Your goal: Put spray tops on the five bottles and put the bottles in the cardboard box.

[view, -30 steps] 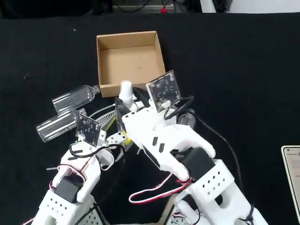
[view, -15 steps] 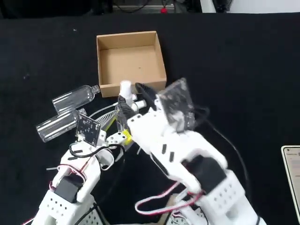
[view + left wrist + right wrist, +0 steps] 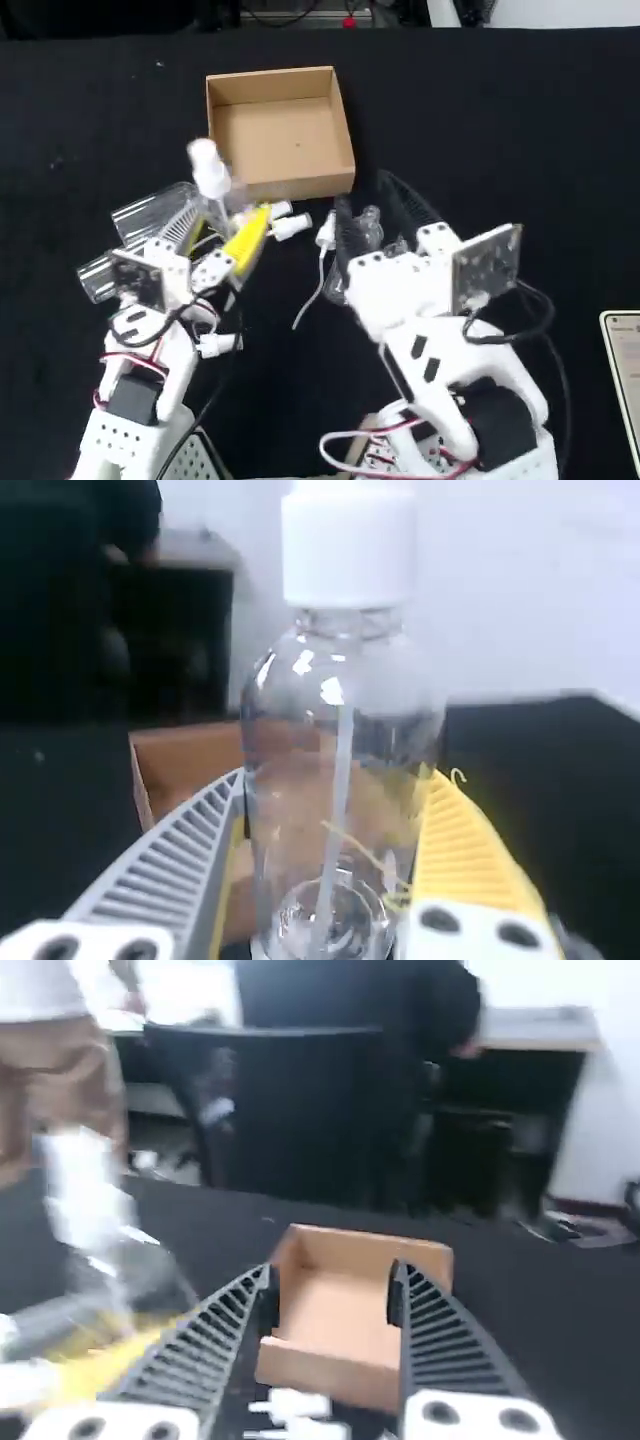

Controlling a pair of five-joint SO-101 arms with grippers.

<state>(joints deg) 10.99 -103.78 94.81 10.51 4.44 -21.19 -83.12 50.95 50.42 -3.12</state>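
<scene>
While the left pincer (image 3: 335, 780) grips a clear bottle (image 3: 330, 680) capped with a spray top (image 3: 348, 540) beside the cardboard box (image 3: 280, 130), the right pincer (image 3: 330, 1280) hangs spread apart near the box.

Place: robotics lab or test bench, indoors.
Bench: table (image 3: 520, 120) covered edge to edge in black cloth.
Rig: two white printed arms, left arm (image 3: 140, 385) and right arm (image 3: 455, 385), side by side at the near edge.
Electronics: bare circuit board (image 3: 485, 265) on the right arm; loose red-and-white wires (image 3: 350, 440) at its base.
Cabling: dark cables (image 3: 300, 12) behind the far table edge.
Props: plain box (image 3: 285, 135) and clear bottles (image 3: 150, 215) laid out on the cloth.
Room: white wall (image 3: 530, 580); dark cabinet (image 3: 170, 640); desk (image 3: 530, 1028) with dark furniture under it.
</scene>
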